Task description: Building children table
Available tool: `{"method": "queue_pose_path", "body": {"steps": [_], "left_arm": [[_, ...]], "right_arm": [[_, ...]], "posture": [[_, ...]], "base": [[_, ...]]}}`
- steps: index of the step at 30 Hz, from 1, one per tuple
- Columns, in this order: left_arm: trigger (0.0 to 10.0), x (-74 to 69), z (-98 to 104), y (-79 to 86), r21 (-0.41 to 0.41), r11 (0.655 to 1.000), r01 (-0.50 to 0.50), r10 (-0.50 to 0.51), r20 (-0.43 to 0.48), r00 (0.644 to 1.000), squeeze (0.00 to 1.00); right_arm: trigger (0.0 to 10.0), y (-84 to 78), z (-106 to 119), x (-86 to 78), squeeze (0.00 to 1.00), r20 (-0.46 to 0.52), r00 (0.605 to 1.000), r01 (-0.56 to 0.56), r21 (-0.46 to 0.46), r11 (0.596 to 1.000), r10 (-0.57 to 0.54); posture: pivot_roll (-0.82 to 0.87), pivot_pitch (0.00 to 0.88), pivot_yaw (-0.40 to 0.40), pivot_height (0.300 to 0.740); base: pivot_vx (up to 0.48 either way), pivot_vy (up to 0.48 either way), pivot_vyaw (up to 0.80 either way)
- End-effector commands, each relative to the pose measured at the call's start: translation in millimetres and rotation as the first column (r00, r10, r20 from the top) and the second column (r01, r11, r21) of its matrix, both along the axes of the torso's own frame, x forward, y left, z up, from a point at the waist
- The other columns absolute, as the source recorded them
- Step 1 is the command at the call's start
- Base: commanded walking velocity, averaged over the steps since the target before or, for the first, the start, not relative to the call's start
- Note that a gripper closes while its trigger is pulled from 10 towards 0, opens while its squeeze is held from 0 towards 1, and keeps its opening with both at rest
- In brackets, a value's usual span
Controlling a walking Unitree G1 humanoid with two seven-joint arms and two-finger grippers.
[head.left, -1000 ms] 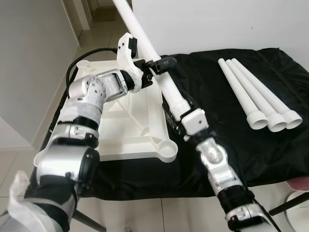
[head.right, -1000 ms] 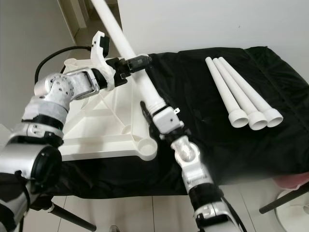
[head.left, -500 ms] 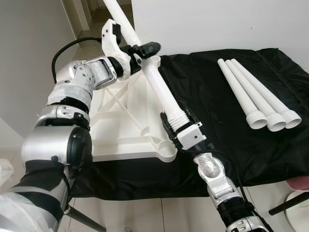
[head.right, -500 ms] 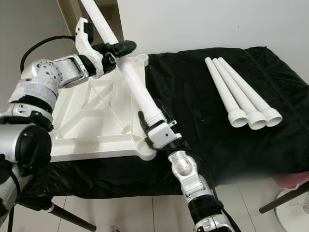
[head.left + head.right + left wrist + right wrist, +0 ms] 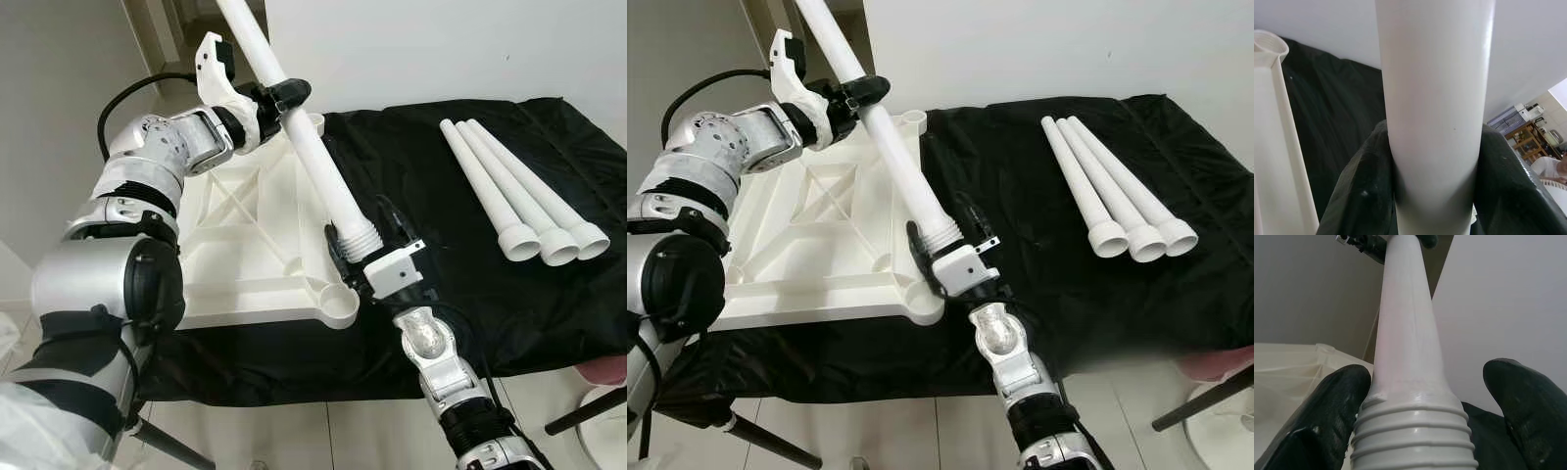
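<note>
A long white table leg is held tilted above the upturned white tabletop, its threaded end low and near the tabletop's front corner socket, its plain end rising up and away out of frame.

Left gripper — jaws pressed onto the leg's upper shaft; in the left wrist view both black fingers sit tight against the white tube on either side.

Right gripper — at the leg's threaded collar, just above the corner socket. In the right wrist view one finger touches the ribbed collar, while the other finger stands clear of it with a visible gap, so the jaws are spread and not pinching the leg.

The tabletop lies underside up, ribs showing, on a worktop covered with a black cloth. A second socket shows at its far corner, close beside the leg's shaft.

Three more white legs lie side by side, touching, on the cloth well to the right, flared ends toward the robot.

White wall behind; tiled floor below the worktop's front edge.
</note>
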State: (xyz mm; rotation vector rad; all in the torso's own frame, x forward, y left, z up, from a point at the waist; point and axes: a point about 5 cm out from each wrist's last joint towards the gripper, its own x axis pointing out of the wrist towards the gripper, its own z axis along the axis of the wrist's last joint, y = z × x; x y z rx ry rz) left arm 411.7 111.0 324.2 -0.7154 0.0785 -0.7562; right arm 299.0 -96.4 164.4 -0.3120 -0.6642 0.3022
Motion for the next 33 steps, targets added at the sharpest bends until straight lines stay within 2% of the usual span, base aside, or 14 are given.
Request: {"method": "queue_pose_path", "body": {"steps": [1,3,4,6,7,8,9,11,24,27,28,29,32,33], "left_arm": [[0.0,0.2,9.8,7.9,0.016,1.0,-0.024,0.023,0.045,0.999,0.0],[0.0,0.1,11.7,8.7,0.024,0.999,-0.028,0.026,0.061,0.998,0.0],[10.0,-0.8,17.0,9.1,0.043,0.999,-0.028,0.024,0.095,0.995,0.0],[10.0,-0.8,17.0,9.1,0.043,0.999,-0.028,0.024,0.095,0.995,0.0],[10.0,-2.2,23.8,8.2,0.076,0.997,-0.029,0.018,0.145,0.989,0.0],[10.0,-4.1,31.0,6.2,0.109,0.993,-0.035,0.012,0.198,0.98,0.0],[10.0,-6.1,37.4,3.9,0.138,0.989,-0.046,0.009,0.255,0.967,0.0],[10.0,-7.4,41.2,2.3,0.156,0.986,-0.062,0.014,0.292,0.956,0.0],[10.0,-15.9,46.9,-9.0,0.144,0.984,-0.103,0.04,0.385,0.922,0.0],[10.0,-24.8,47.3,-21.1,0.172,0.97,-0.172,0.073,0.468,0.881,0.0],[10.0,-24.8,47.3,-21.1,0.172,0.97,-0.172,0.073,0.468,0.881,0.0],[10.0,-28.6,46.5,-26.0,0.19,0.961,-0.198,0.078,0.503,0.861,0.0],[10.0,-31.5,45.7,-29.9,0.202,0.955,-0.215,0.079,0.526,0.847,0.0],[10.0,-34.3,44.6,-34.4,0.209,0.949,-0.235,0.085,0.55,0.831,0.0]], "right_arm": [[10.0,-2.4,3.7,0.8,1.0,0.0,1.0,0.004,0.04,0.999,-0.004],[10.0,-3.2,3.7,1.6,1.0,-0.013,1.0,0.005,0.064,0.998,-0.004],[10.0,-4.9,4.2,3.6,1.0,-0.04,0.999,0.009,0.091,0.996,-0.006],[10.0,-4.9,4.2,3.6,1.0,-0.04,0.999,0.009,0.091,0.996,-0.006],[10.0,-5.2,5.4,6.0,1.0,-0.072,0.997,0.001,0.119,0.993,0.007],[10.0,-5.3,9.5,9.0,0.0,-0.094,0.995,-0.004,0.147,0.989,0.018],[10.0,-4.5,13.0,13.5,0.0,-0.123,0.992,-0.001,0.154,0.988,0.02],[10.0,-3.7,15.4,16.9,0.0,-0.142,0.99,0.001,0.154,0.988,0.021],[10.0,-2.3,23.8,32.1,0.0,-0.211,0.977,0.002,0.111,0.994,0.022],[10.0,6.5,33.0,38.7,0.0,-0.245,0.965,-0.066,0.095,0.993,0.088],[10.0,6.5,33.0,38.7,0.0,-0.245,0.965,-0.066,0.095,0.993,0.088],[10.0,10.4,35.8,39.2,0.0,-0.256,0.96,-0.093,0.08,0.992,0.111],[10.0,13.1,37.6,39.3,0.0,-0.262,0.957,-0.111,0.068,0.991,0.125],[10.0,16.0,39.0,39.7,0.0,-0.27,0.953,-0.129,0.057,0.99,0.14]], "posture": [[-0.08,0.0,0.122,0.74],[-0.08,0.0,0.122,0.74],[-0.08,0.0,0.119,0.74],[-0.08,0.0,0.119,0.74],[-0.08,0.0,0.118,0.74],[-0.08,0.0,0.117,0.74],[-0.08,0.0,0.116,0.74],[-0.08,0.0,0.116,0.74],[-0.08,0.0,0.103,0.74],[-0.07,0.0,0.099,0.74],[-0.07,0.0,0.099,0.74],[-0.07,0.0,0.097,0.74],[-0.07,0.0,0.097,0.74],[-0.06,0.0,0.096,0.74]], "base": [[0.0,0.0,0.0],[0.0,0.0,0.0],[0.0,0.0,0.0],[0.0,0.0,0.0],[0.0,0.0,0.0],[0.0,0.0,0.0],[0.0,0.0,0.0],[0.0,0.0,0.0],[0.0,0.0,0.0],[0.0,0.0,0.0],[0.0,0.0,0.0],[0.0,0.0,0.0],[0.0,0.0,0.0],[0.0,0.0,0.0]]}}
